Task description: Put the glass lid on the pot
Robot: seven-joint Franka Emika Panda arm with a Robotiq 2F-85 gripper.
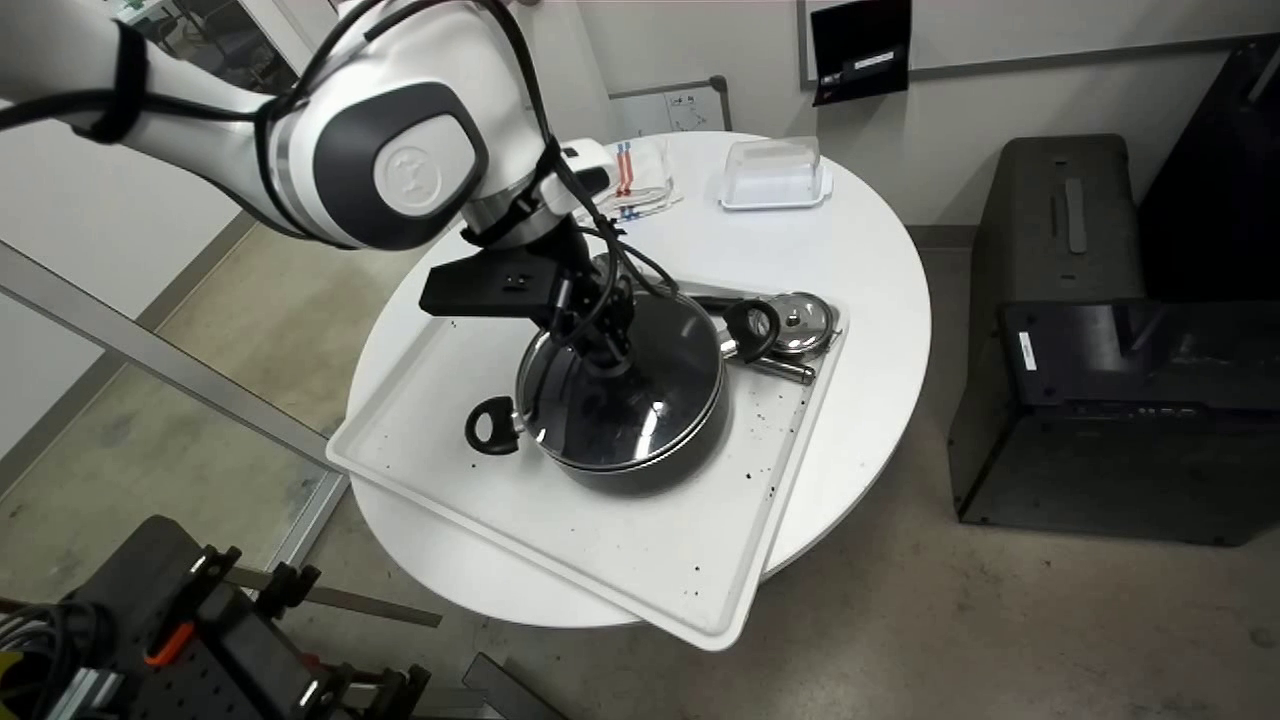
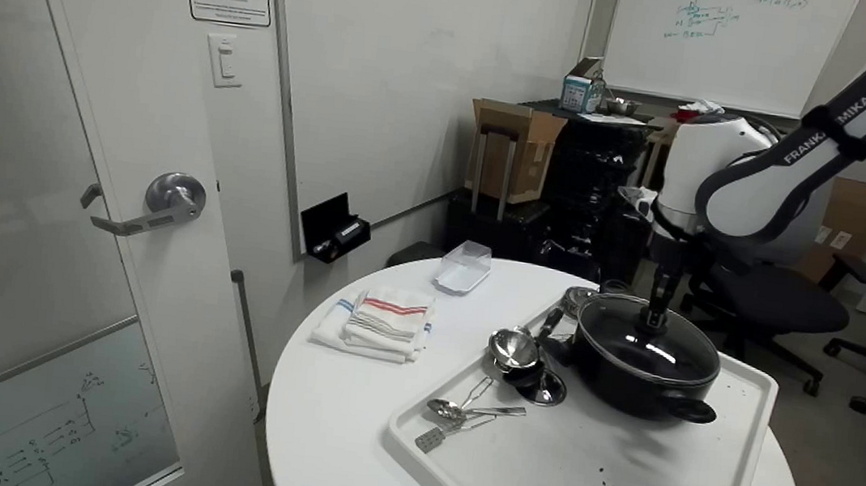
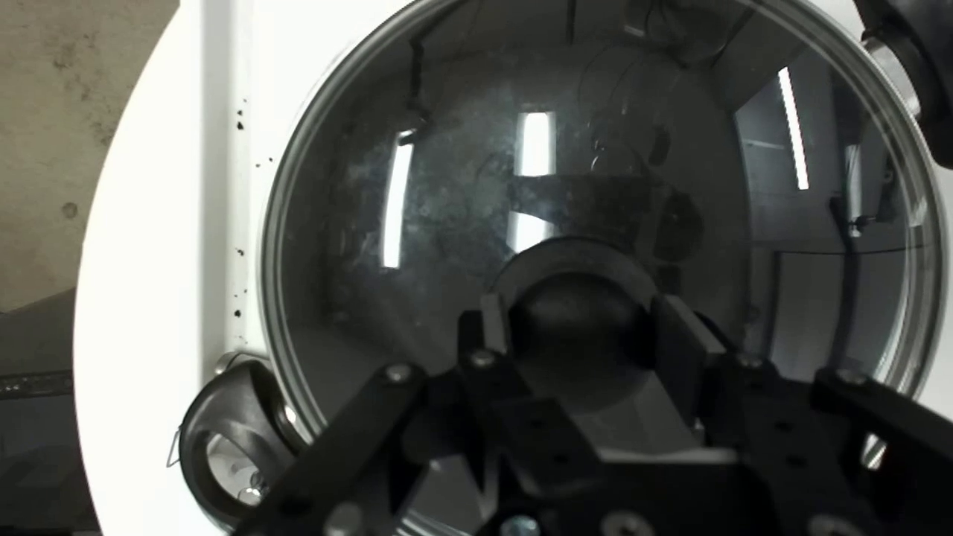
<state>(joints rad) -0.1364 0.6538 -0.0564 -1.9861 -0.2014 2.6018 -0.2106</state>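
The glass lid [image 1: 675, 345] lies level over the black pot [image 1: 650, 482] in both exterior views; it also shows in an exterior view [image 2: 617, 341] above the pot's side [image 2: 624, 387]. A double rim shows at the front edge, so I cannot tell whether it is fully seated. My gripper [image 1: 608, 362] points down at the lid's centre, also in an exterior view [image 2: 654, 321]. In the wrist view its fingers [image 3: 584, 324] stand on both sides of the black knob, close against it. The lid's glass [image 3: 461, 193] fills the wrist view. A pot handle [image 3: 231, 447] shows at lower left.
The pot stands on a white tray [image 1: 420, 440] with dark specks. Shiny metal utensils [image 2: 514, 350] and a small metal lid [image 1: 800, 322] lie beside one pot handle. Folded towels [image 2: 387, 319] and a clear plastic box [image 1: 772, 175] sit on the round table.
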